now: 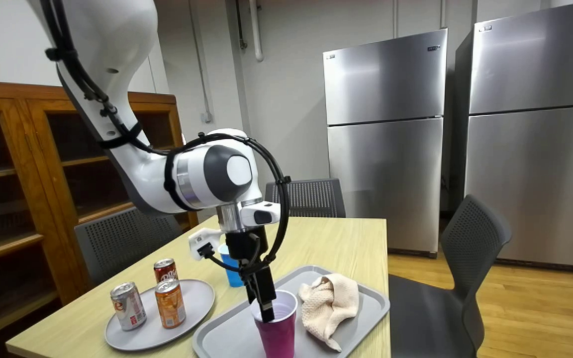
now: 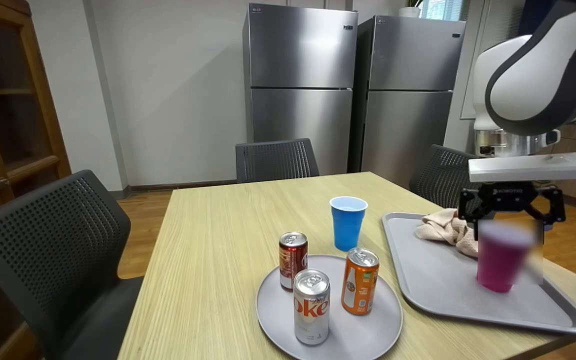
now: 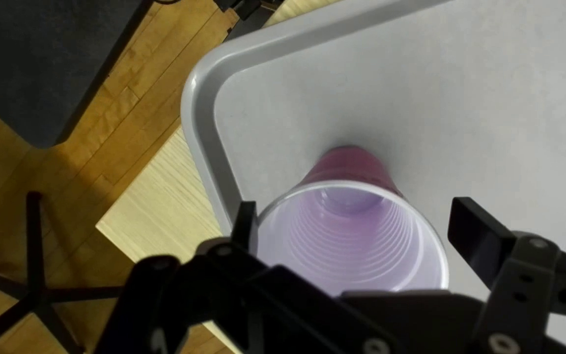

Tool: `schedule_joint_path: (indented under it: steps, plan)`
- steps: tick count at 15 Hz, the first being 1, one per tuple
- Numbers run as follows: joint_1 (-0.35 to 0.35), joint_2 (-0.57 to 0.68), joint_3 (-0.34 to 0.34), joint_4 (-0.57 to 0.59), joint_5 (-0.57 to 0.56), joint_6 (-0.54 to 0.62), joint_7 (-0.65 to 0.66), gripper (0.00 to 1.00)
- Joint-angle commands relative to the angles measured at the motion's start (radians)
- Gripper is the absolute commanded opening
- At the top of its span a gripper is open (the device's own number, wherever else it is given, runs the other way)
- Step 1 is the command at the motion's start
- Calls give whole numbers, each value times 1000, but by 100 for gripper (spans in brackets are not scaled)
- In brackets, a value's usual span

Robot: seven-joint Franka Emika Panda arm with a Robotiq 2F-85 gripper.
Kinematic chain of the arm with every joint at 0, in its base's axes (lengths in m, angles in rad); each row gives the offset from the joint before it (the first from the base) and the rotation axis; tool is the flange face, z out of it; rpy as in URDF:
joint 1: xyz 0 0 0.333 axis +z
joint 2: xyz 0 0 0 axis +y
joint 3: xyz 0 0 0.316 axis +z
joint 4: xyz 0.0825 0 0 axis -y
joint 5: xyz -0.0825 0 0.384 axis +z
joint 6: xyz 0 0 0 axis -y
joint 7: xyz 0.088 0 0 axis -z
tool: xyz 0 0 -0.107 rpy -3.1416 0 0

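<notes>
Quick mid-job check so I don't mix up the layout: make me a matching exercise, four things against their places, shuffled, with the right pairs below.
Things
1. blue cup
2. magenta cup
3. beige cloth
4. orange can

Places
A. lying crumpled on the tray
B. standing on the round plate
C. between the open jaws of the claw
D. directly on the table, off both tray and plate

Pairs: 1-D, 2-C, 3-A, 4-B
</notes>
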Motion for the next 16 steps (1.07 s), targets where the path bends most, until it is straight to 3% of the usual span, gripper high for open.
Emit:
schedule_joint_path:
  steps: [1, 14, 15, 16]
  plan:
    - [32, 54, -27, 63, -18, -3, 50, 100]
    - [112, 189, -70, 194, 25, -4, 45, 100]
    - [116, 193, -73, 197, 27, -1, 41, 75]
    - [120, 196, -77, 201, 27, -3, 43, 72]
